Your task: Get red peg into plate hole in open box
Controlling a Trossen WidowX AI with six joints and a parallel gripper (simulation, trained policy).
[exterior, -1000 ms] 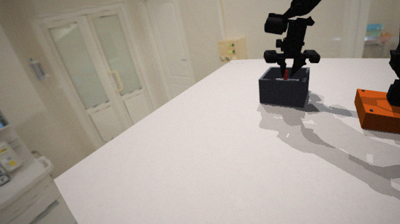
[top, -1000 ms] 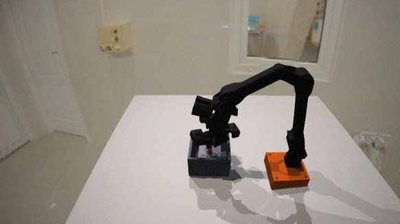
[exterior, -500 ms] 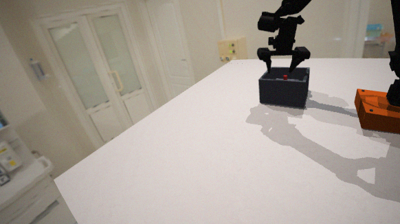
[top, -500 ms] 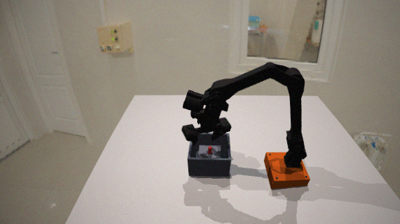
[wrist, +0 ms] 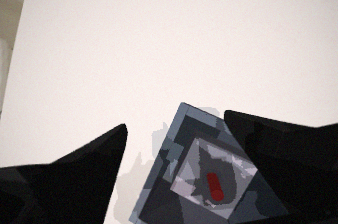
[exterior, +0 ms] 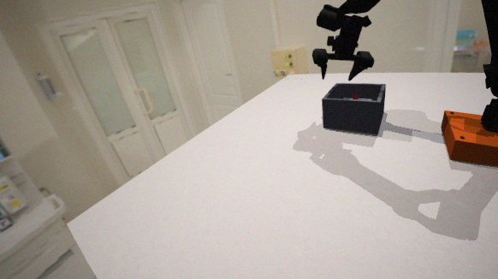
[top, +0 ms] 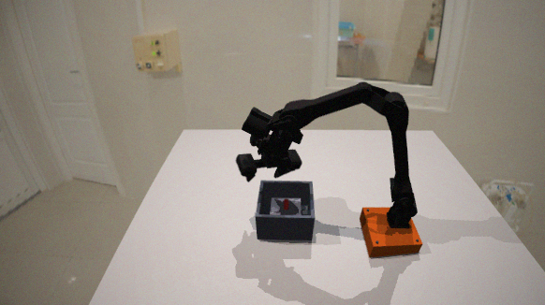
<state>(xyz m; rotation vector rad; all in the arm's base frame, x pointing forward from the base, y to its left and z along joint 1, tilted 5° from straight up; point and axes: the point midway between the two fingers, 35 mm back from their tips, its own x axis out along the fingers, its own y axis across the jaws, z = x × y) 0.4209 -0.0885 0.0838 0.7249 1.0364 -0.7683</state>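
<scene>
The red peg (top: 286,204) (exterior: 355,96) (wrist: 215,187) stands about upright inside the open dark box, near the middle of the light plate (top: 295,201) (wrist: 247,171) at its bottom. The peg's lower end and the hole cannot be made out, so how deep it sits is unclear. The box (top: 285,228) (exterior: 352,115) (wrist: 202,117) stands on the table. My gripper (top: 262,178) (exterior: 337,79) (wrist: 175,121) is wide open and empty. It is above the box and off to its left in the top and exterior views, clear of the peg.
The orange base (top: 392,233) (exterior: 471,145) of the arm is right of the box in the top and exterior views. The box's walls rise around the plate and peg. The arm's shadow falls across the plate and the white table (top: 187,245) (exterior: 214,203) (wrist: 115,60).
</scene>
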